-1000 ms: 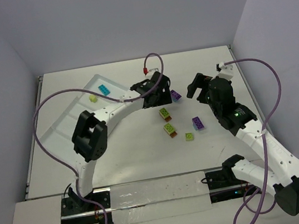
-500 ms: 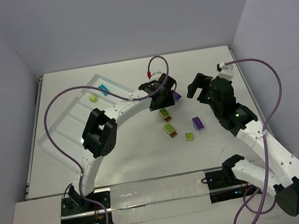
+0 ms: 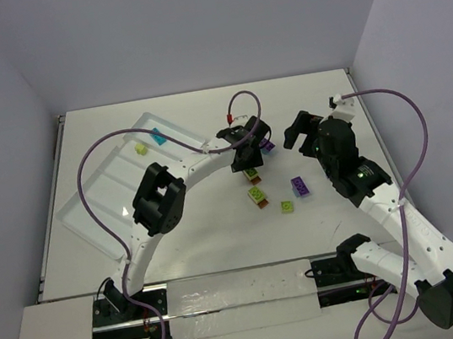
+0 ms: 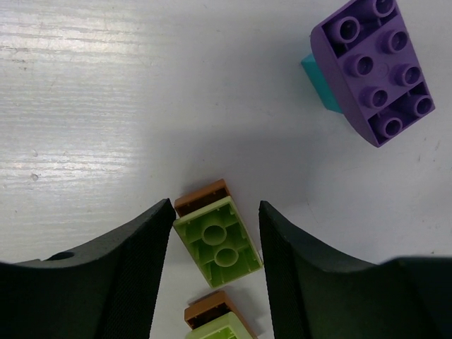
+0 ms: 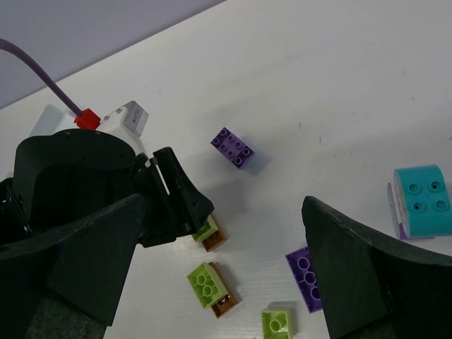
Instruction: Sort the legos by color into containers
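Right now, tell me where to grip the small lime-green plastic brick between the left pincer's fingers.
I'd grip the lime-green plastic brick by its two long side walls, coming straight down from above. It lies flat, hollow underside up, on the brown brick. The left pincer straddles its narrow width, so the fingers face those walls.

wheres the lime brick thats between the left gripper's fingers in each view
Top external: centre of the picture, lime brick just below the left gripper.
Left wrist: bottom middle, between the two fingers.
Right wrist: lower left of centre, right at the left gripper.
Shared landmark: the other lime-and-brown stack, close beside it in all three.
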`<state>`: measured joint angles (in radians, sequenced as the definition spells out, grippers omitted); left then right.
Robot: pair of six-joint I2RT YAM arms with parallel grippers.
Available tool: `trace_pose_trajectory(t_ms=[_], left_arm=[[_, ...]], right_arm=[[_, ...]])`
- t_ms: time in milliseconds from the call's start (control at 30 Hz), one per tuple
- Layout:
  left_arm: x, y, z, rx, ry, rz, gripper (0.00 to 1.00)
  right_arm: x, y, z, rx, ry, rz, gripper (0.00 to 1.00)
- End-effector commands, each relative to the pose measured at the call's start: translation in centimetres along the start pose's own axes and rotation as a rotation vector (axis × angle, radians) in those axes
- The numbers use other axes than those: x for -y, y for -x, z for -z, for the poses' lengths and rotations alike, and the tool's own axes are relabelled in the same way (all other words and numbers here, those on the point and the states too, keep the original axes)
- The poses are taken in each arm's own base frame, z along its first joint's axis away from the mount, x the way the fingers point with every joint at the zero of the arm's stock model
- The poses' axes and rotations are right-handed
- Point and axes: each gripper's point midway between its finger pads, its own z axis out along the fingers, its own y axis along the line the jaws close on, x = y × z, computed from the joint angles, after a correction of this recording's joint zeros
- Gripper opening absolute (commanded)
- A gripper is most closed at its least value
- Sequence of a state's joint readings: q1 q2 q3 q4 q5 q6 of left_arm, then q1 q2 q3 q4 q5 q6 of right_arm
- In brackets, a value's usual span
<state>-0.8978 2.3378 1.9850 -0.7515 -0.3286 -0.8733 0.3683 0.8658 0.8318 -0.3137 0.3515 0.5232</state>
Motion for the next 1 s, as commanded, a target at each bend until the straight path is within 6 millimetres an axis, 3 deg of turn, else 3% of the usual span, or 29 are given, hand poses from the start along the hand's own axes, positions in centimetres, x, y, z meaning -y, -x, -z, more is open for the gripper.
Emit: trace_pose_trajectory(t_ms=[0, 167, 300, 467, 733, 967], left_arm=[[1.0, 0.9, 1.3, 0.023, -0.016, 0.008, 0.58], [0.8, 1.0, 2.3, 0.024, -0.023, -0.005, 0.83], [0.8, 0.5, 3.2, 0.013, -0.035, 0.004, 0.87], [1.8, -0.2, 3.8, 0.002, -0.051, 0.044, 0.75], [1.6, -0.1, 3.5, -0.002, -0.016, 0.078, 0.66], [1.3, -0.1, 3.7, 0.007, -0.004, 0.077, 0.44]], right_arm=[[-0.5, 1.7, 0.6, 0.05, 0.018, -0.014, 1.0], [-0.5, 1.5, 0.5, 0.044, 0.023, -0.018, 1.0], [-0.5, 1.2, 0.5, 0.038, 0.022, -0.018, 1.0], [-0.5, 1.1, 0.4, 0.036, 0.025, -0.02, 1.0], [-0.4, 1.2, 0.6, 0.035, 0.021, -0.011, 1.0], [-0.5, 1.1, 0.6, 0.031, 0.027, -0.018, 1.0]])
